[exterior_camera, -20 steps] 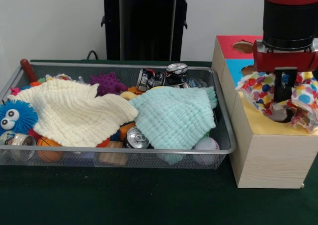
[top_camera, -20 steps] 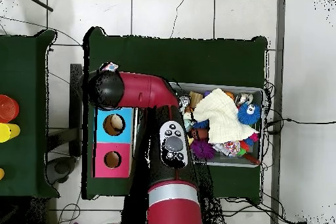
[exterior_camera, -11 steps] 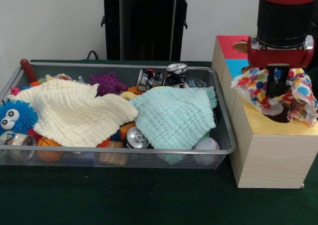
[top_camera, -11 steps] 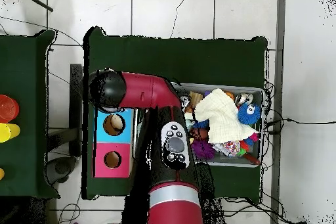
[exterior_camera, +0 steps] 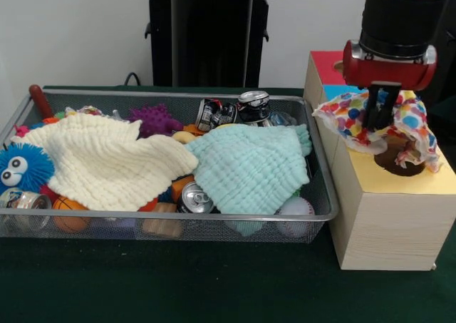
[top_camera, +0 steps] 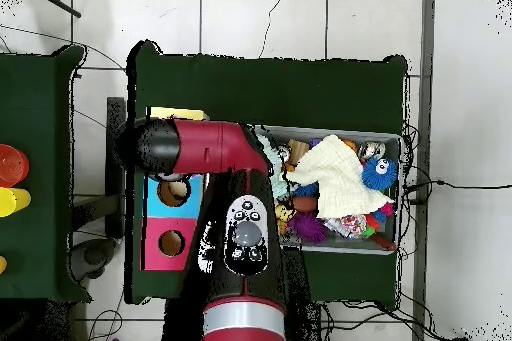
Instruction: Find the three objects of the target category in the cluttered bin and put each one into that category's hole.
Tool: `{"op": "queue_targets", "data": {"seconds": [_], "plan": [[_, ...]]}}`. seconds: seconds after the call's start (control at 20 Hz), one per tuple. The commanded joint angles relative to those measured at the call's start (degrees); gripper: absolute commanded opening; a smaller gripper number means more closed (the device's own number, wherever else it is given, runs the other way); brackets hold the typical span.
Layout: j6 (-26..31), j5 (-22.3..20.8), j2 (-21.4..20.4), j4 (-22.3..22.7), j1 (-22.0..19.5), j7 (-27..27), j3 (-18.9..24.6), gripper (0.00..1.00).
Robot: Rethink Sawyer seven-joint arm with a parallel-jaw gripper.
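Gripper (exterior_camera: 382, 116) at the end of the red and black arm (top_camera: 205, 147) hangs over the wooden box (exterior_camera: 381, 212), its dark fingers pinched on a polka-dot cloth (exterior_camera: 374, 120). That cloth is white with red, blue, yellow and green spots; it hangs from the fingers and spreads out to both sides, its lower folds draped on the yellow part of the box top right at the round hole (exterior_camera: 399, 162). Part of the hole's dark rim shows beneath the cloth's edge. Behind the yellow section the box top has a blue section and a pink one; from above, each of those shows its own round hole, while the arm covers the rest.

Beside the box sits the wire mesh bin (exterior_camera: 164, 223), packed full. A cream waffle cloth (exterior_camera: 107, 162) lies across its left half and a mint-green cloth (exterior_camera: 249, 166) across the right, the two meeting near the middle. A blue fuzzy toy with googly eyes (exterior_camera: 21, 167) sits at the left end, a purple spiky toy (exterior_camera: 153, 118) toward the back, and crushed cans (exterior_camera: 235, 109) at the back right. One more can (exterior_camera: 194, 198) pokes out at the front between the cloths, with a white ball (exterior_camera: 294, 209) under the mint cloth's corner and an orange ball (exterior_camera: 68, 214) at the front left.
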Motion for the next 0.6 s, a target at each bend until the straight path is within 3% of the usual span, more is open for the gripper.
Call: {"op": "queue_targets", "data": {"seconds": [0.05, 0.6], "plan": [[-0.8, -2.5, -0.4, -1.4, 2.2, 11.8, -3.2, 0.00], [-16.4, -1.0, -0.2, -2.9, 5.9, 15.2, -6.3, 0.00]]}}
